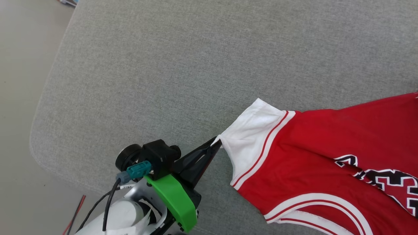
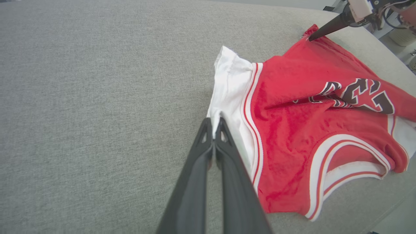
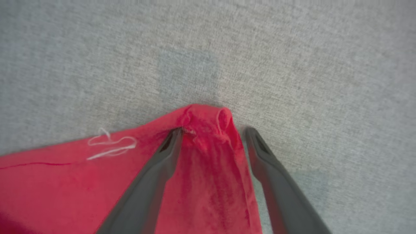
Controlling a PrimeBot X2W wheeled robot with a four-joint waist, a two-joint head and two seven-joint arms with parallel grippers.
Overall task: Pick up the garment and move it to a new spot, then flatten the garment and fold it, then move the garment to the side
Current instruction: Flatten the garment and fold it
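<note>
The garment (image 1: pixel 326 153), a red jersey with white sleeves and black lettering, lies rumpled on the grey cushion at the right of the head view. My left gripper (image 1: pixel 216 142) is shut on the tip of the white sleeve (image 1: pixel 251 130). The left wrist view shows the same pinch, fingers together (image 2: pixel 214 125) on the sleeve's edge, with the garment (image 2: pixel 292 130) spreading to the right. My right gripper (image 3: pixel 213 131) is open, its fingers straddling a bunched red corner of the garment (image 3: pixel 208 169). In the left wrist view, my right gripper (image 2: pixel 312 37) touches the garment's far corner.
The grey upholstered surface (image 1: pixel 163 65) stretches wide to the left and far side of the garment. Its rounded edge runs down the left, with pale floor (image 1: pixel 19 98) beyond. Red and black cables (image 1: pixel 76 209) lie on the floor at lower left.
</note>
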